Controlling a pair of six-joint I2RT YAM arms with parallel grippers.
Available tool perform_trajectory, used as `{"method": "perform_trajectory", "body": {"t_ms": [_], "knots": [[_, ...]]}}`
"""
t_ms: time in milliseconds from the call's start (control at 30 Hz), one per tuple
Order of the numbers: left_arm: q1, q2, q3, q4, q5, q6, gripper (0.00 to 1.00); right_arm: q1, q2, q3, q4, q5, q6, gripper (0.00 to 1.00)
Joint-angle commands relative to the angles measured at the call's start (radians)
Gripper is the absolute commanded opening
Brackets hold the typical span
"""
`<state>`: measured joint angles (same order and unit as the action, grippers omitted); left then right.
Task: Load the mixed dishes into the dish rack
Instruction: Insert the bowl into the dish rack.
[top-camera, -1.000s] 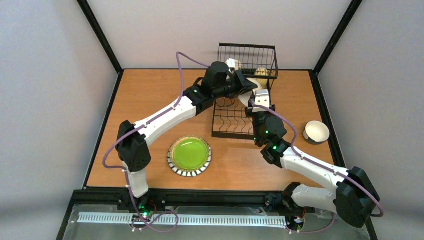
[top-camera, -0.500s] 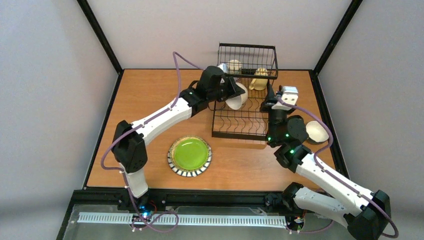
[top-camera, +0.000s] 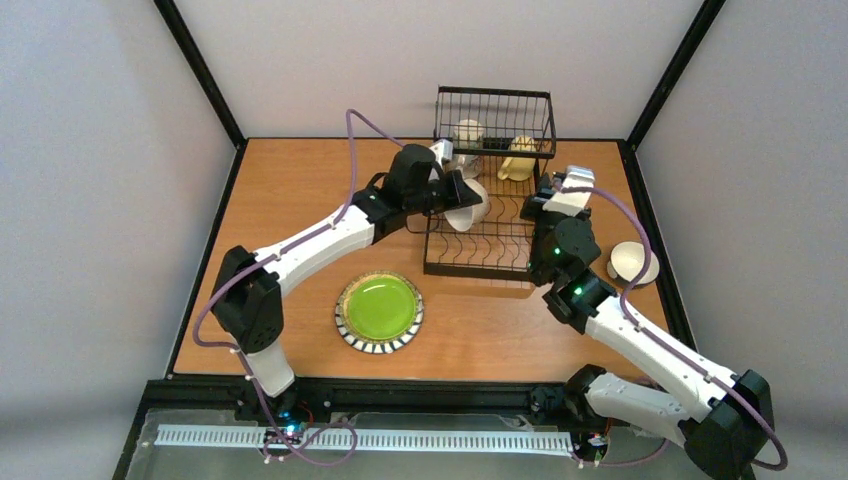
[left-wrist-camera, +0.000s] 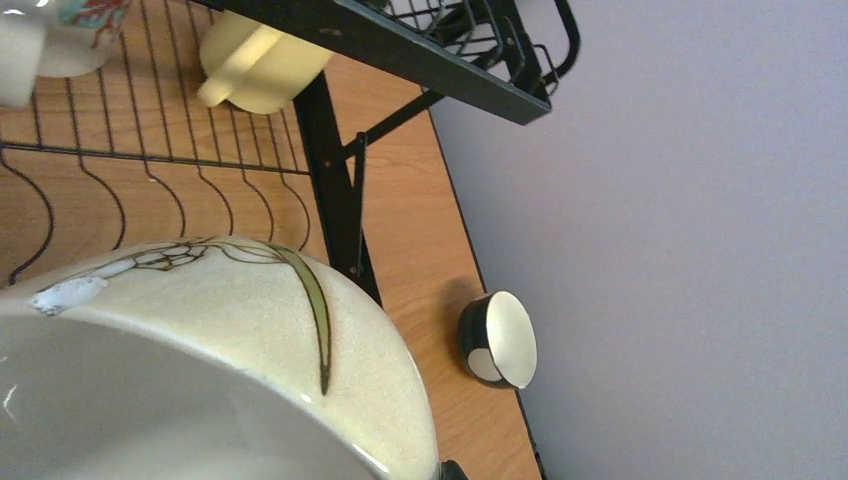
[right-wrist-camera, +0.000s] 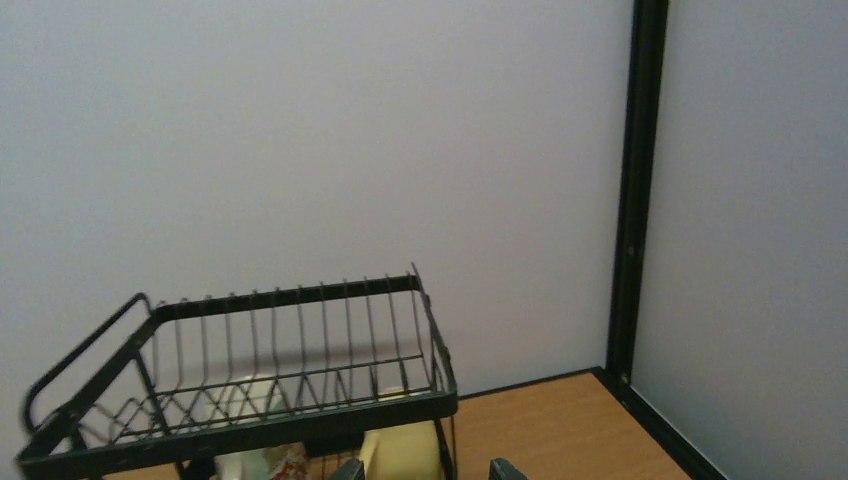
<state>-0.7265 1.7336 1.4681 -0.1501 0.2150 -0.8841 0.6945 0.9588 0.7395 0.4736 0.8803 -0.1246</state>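
Leaf-painted cream bowl (left-wrist-camera: 200, 340) held tilted over the dish rack (top-camera: 475, 270) by the clenched left gripper (top-camera: 458, 193).

In the left wrist view that gripper's fingers are hidden behind the bowl, most of which is cut off by the frame. The grasp is seen only from above, over the left side of the rack's slotted base. The right gripper (right-wrist-camera: 425, 468) is cut off at the bottom edge, so only two fingertips (right-wrist-camera: 505, 468) are shown, spread apart with nothing between them. A cream mug (left-wrist-camera: 262, 62) and a patterned mug (left-wrist-camera: 55, 35) are seen at the raised basket tier (right-wrist-camera: 240, 428), screened by wires. They sit beneath it. A lime-green plate (top-camera: 379, 310) and a dark-sided bowl (left-wrist-camera: 498, 340) are seen on the table (top-camera: 300, 200), outside the rack.
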Motion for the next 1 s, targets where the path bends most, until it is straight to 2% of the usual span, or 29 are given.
{"method": "perform_trajectory", "body": {"t_ms": [0,300,500,667,967], "knots": [[0.021,-0.048,-0.021,0.182,0.121,0.076,0.0,-0.102,0.04,0.05,-0.133,0.017,0.211,0.71],[0.077,0.016,-0.105,0.469,0.442,0.066,0.0,-0.351,0.117,0.111,-0.3,-0.198,0.512,0.7],[0.087,0.126,-0.07,0.626,0.585,0.002,0.0,-0.436,0.169,0.107,-0.296,-0.289,0.582,0.7],[0.087,0.219,-0.027,0.716,0.638,-0.065,0.0,-0.464,0.193,0.094,-0.269,-0.303,0.591,0.7],[0.087,0.297,-0.034,0.857,0.657,-0.16,0.0,-0.489,0.21,0.078,-0.239,-0.313,0.597,0.7]]}}
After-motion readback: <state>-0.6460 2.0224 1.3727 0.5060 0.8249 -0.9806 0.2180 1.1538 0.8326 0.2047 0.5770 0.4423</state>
